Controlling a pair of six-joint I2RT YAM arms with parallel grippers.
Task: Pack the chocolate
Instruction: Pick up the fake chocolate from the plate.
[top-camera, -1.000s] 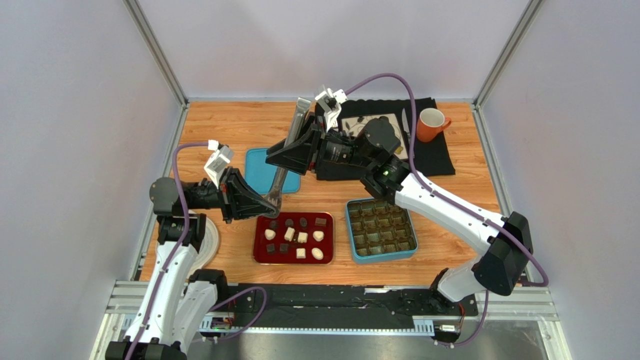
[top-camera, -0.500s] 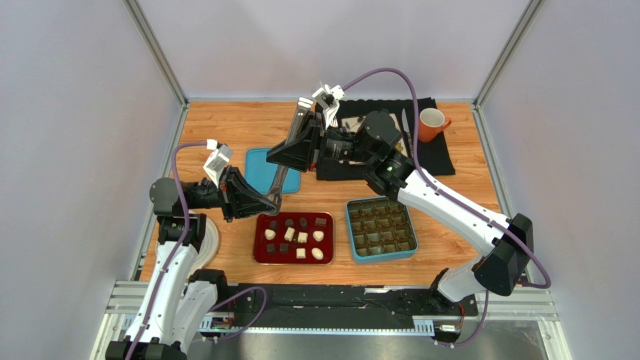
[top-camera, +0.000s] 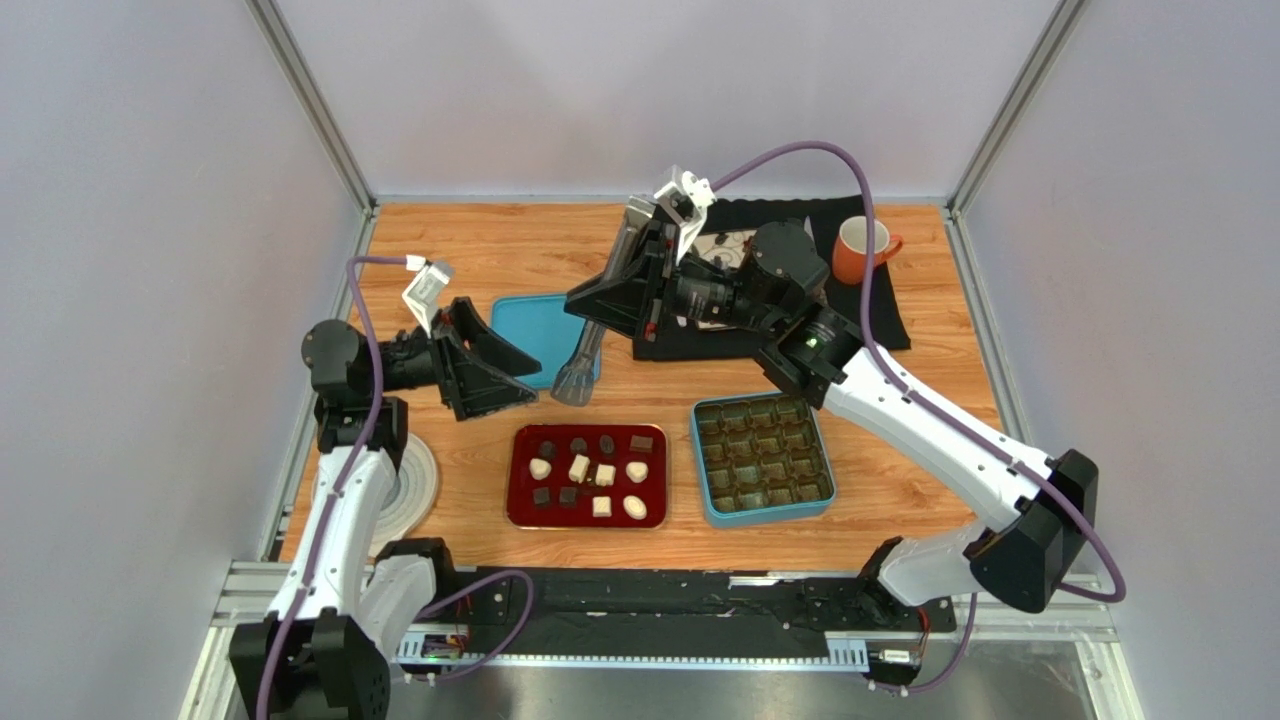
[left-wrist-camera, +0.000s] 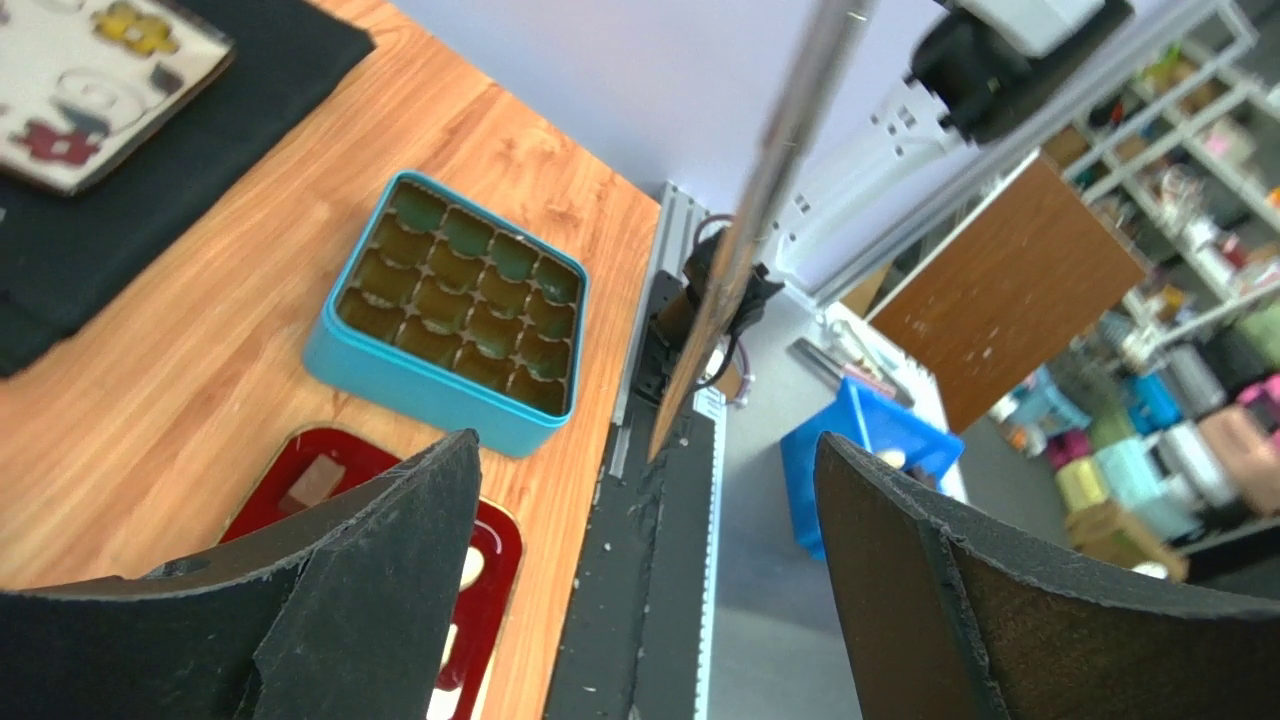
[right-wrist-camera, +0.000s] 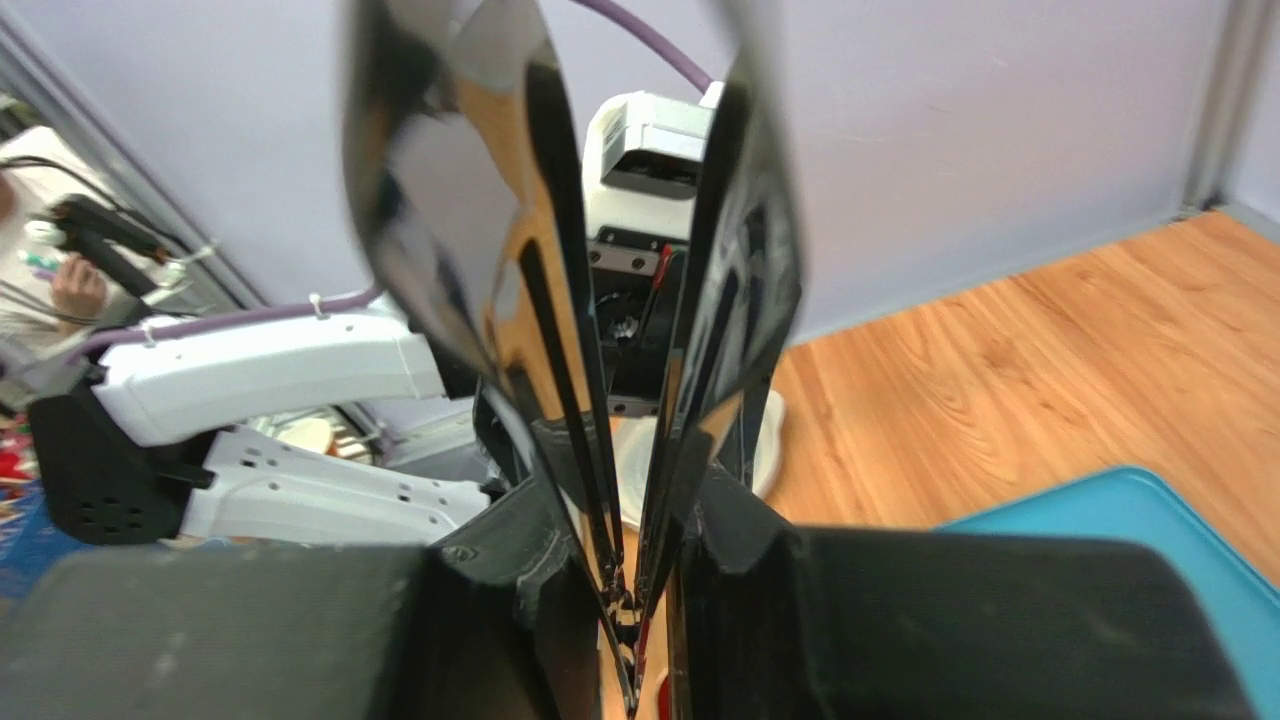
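Several small dark and cream pieces of chocolate (top-camera: 589, 471) lie on a red tray (top-camera: 519, 510) at the table's front middle. To its right stands a blue box (top-camera: 702, 465) with empty compartments. My right gripper (top-camera: 631, 293) hovers above the back middle of the table, shut on the handle end of metal tongs (top-camera: 589, 342). In the right wrist view the tongs (right-wrist-camera: 451, 225) rise from between its fingers (right-wrist-camera: 526, 555). My left gripper (top-camera: 519, 380) is open and empty, left of the tongs' tip. Its wrist view shows the tongs (left-wrist-camera: 766, 180), the box (left-wrist-camera: 406, 383) and a brown chocolate (left-wrist-camera: 316, 480).
A blue lid (top-camera: 534, 323) lies flat behind the tray, under the tongs. A black mat (top-camera: 872, 315) at the back right carries an orange mug (top-camera: 861, 248) and a square plate (top-camera: 721, 248), partly hidden by my right arm. A white disc (top-camera: 406, 488) sits by the left arm's base.
My left gripper has opened, let go of the tongs' tip and moved slightly toward the back of the table. The right gripper has shifted slightly right with the tongs in it.
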